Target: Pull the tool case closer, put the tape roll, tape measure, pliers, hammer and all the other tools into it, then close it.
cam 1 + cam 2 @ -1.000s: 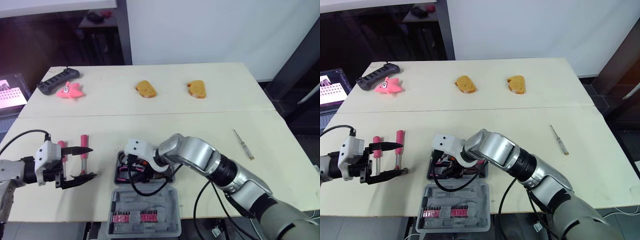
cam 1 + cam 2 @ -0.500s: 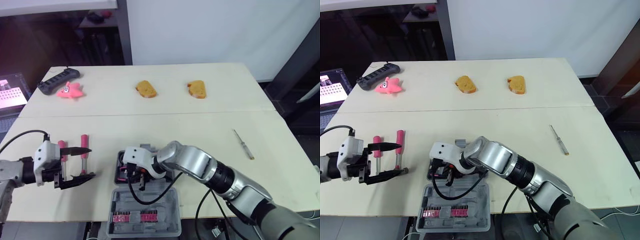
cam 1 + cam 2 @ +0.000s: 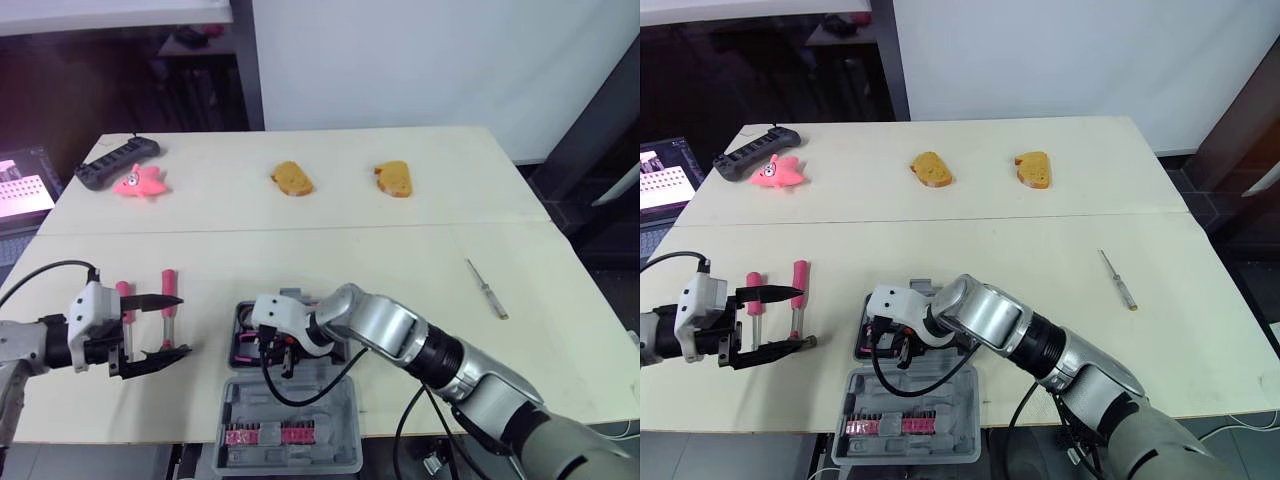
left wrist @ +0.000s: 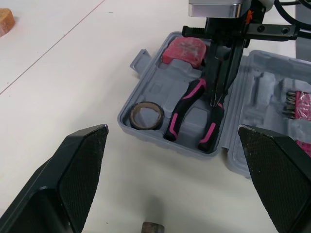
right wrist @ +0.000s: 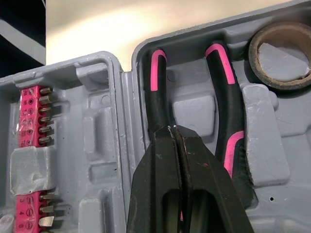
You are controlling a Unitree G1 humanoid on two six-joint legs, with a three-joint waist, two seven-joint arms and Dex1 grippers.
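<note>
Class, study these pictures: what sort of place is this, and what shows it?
Probably a robotics test room: a pale table holds unrelated props, a tool case, two bread slices, a pink star toy, with a lit screen off its left edge.

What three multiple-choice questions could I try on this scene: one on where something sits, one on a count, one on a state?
1. Where is the tape roll?
A. On the floor.
B. In the tool case, beside the pliers.
C. On a chair.

2. How many bread slices are there?
A. One.
B. Four.
C. Two.

3. How is the tool case?
A. Open.
B. Shut.
C. Upside down.

Answers:
1 B: the tape roll lies in a compartment of the tool case next to the pliers' pink-and-black handles.
2 C: two bread slices lie apart from each other on the far side.
3 A: its lid lies folded out flat, so the inside shows.
</note>
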